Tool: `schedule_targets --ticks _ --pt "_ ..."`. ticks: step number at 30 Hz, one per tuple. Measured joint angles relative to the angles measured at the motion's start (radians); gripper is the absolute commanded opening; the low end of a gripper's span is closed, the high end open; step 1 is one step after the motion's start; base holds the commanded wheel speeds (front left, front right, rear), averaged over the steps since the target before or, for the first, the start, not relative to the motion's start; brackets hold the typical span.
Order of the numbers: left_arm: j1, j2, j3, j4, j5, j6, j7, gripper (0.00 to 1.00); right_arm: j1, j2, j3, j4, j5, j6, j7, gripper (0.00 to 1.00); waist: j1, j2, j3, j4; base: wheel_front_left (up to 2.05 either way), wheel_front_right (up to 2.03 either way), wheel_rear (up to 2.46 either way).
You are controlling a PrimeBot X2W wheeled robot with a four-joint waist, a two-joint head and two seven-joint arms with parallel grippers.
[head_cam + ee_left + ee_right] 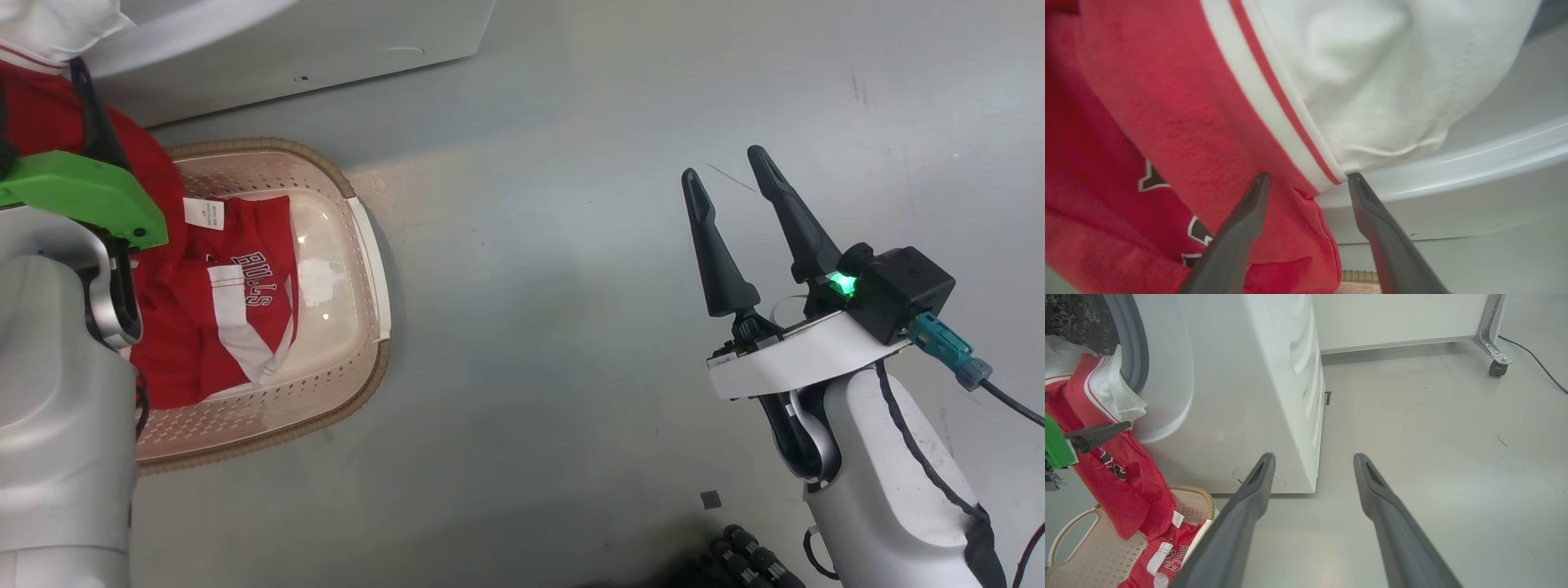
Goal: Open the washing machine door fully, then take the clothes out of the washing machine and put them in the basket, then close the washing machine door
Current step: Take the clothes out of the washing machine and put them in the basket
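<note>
Head view: one basket point(339, 343) on the grey floor point(571, 327), just in front of the washing machine point(286, 49). Red clothes point(220, 310) lie in its left half; the right half is bare. White lettering "BULLS" point(253, 278) reads sideways on the piece in the basket. A white tag point(202, 212) sits above it, print too small to read. Right gripper point(724, 163) hangs over bare floor, well apart from the basket, its two fingers spread and nothing between them. Green light point(843, 284) glowing at its wrist.

Left wrist view, close up: left gripper point(1308, 177) has its jaws wide apart. The red-and-white striped trim of the clothes point(1188, 122) hangs down to the fingertips, red cloth behind the left one. No pinch on the cloth is visible. Parts of dark, white-edged letters show on the red, not readable. The machine's white front point(1474, 163) curves behind.

Right wrist view gives the side-on picture. Grey gasket point(1133, 347) and dark drum point(1073, 318) at the machine point(1229, 396) mouth, with clothes point(1118, 486) trailing out of it down into the basket point(1102, 555). One left-gripper finger point(1098, 435) lies across the hanging cloth. "BULLS" point(1177, 555) readable again at the bottom; a tag point(1177, 518) above it. The right gripper point(1314, 456) is spread and empty here too. One caster point(1497, 367) on a metal leg at far right.

Count: one basket, one machine, two grippers. At least two red pieces, plus white cloth at the mouth; cannot tell if that is a separate piece.
</note>
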Motion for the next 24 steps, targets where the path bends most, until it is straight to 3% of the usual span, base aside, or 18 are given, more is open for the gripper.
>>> schedule_targets --ticks 6,7,8,9,11,24 --pt "-0.022 -0.002 0.023 0.036 0.007 0.0 -0.024 1.0 -0.008 0.0 0.007 0.002 0.015 0.0 0.0 1.0 0.0 0.0 0.002 -0.003 0.0 0.0 0.0" --pt "-0.028 -0.004 0.027 0.04 0.007 0.0 -0.03 0.96 -0.012 0.0 0.007 0.003 0.015 0.0 0.0 1.0 0.0 0.0 0.002 -0.003 0.0 0.0 0.0" --pt "-0.033 -0.005 0.029 0.044 0.008 0.0 -0.035 0.52 -0.015 0.0 0.008 0.003 0.015 0.0 0.0 1.0 0.0 0.0 0.002 -0.004 0.0 0.0 0.0" --pt "-0.037 -0.005 0.032 0.046 0.008 0.0 -0.044 0.4 -0.017 0.0 0.008 0.003 0.015 0.0 0.0 1.0 -0.0001 0.0 0.002 -0.004 0.0 0.0 0.0" --pt "-0.047 -0.006 0.034 0.055 0.009 0.0 -0.048 0.0 -0.017 0.0 0.009 0.005 0.015 0.0 0.0 1.0 0.0 0.0 0.002 -0.005 0.0 0.0 0.0" --pt "-0.058 -0.055 0.053 0.109 0.009 0.0 -0.096 0.0 -0.017 0.001 0.002 0.019 0.017 0.0 0.0 1.0 0.0 0.0 -0.017 0.006 0.0 0.0 0.0"
